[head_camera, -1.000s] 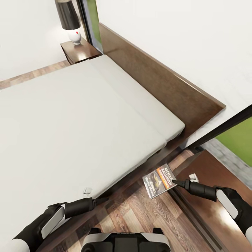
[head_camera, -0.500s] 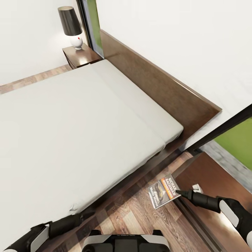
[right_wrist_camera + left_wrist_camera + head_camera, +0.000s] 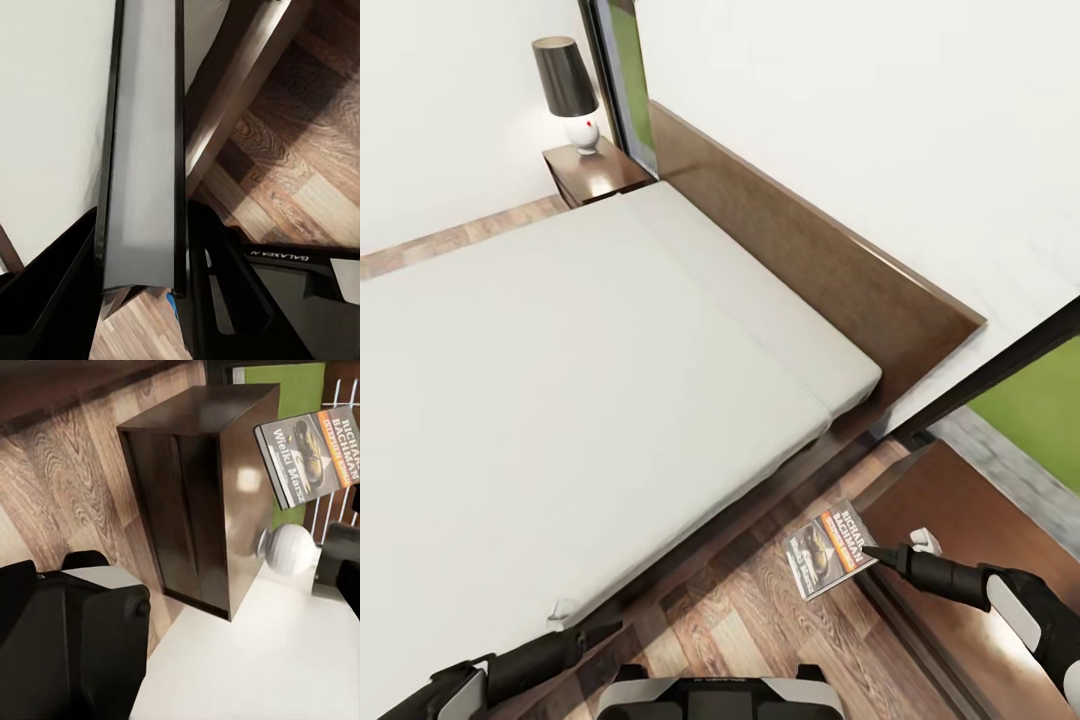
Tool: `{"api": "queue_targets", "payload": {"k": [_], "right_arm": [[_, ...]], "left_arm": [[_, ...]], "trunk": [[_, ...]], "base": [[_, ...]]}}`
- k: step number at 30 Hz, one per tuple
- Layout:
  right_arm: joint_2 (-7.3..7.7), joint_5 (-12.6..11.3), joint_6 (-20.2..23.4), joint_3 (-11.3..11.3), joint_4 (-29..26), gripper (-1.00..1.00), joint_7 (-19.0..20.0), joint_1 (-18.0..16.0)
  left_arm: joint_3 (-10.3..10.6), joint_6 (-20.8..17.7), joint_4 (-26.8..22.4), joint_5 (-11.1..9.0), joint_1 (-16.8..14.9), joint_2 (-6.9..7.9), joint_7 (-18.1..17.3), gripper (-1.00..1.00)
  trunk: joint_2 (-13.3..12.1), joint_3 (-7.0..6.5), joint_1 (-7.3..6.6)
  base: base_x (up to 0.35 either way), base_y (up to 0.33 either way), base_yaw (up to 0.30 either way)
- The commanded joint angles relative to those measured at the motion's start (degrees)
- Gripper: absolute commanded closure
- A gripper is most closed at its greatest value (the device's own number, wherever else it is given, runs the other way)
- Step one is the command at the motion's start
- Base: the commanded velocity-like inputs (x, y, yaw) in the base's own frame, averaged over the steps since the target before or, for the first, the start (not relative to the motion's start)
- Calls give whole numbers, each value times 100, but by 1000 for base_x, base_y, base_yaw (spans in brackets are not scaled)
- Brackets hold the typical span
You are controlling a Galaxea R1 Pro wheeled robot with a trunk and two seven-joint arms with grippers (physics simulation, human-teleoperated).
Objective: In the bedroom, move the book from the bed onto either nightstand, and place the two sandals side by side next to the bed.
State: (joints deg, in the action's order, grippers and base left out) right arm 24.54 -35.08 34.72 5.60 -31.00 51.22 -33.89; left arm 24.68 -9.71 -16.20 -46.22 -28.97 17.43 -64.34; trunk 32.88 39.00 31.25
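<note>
One right gripper [image 3: 872,549] clamps book [image 3: 828,548] edge above floor [image 3: 750,620], beside nightstand [image 3: 970,520].

We see bed [image 3: 560,370] at left, headboard [image 3: 810,255] behind it. Far nightstand [image 3: 595,172] past bed's far corner, lamp [image 3: 570,90] on it. Book [image 3: 828,548] over floor [image 3: 750,620], between bed and near nightstand [image 3: 980,540] at right.
</note>
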Motion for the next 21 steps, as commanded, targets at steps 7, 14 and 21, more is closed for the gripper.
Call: {"api": "queue_targets", "payload": {"k": [7, 14, 21], "right_arm": [[7, -52, 35, 29, 10, 100, -7, -3], [-3, 10, -14, 29, 539, 100, -13, -3], [-12, 163, -955, 37, 1675, 100, 6, -3]], "left_arm": [[52, 71, 17, -54, -3, -10, -17, -100], [56, 99, 20, -54, -3, -13, -11, -100], [67, 156, 63, -59, -3, -58, -1, -100]], "trunk": [[6, -60, 2], [6, -124, 2], [6, -189, 2]], "base": [[0, 0, 0], [0, 0, 0], [0, 0, 0]]}}
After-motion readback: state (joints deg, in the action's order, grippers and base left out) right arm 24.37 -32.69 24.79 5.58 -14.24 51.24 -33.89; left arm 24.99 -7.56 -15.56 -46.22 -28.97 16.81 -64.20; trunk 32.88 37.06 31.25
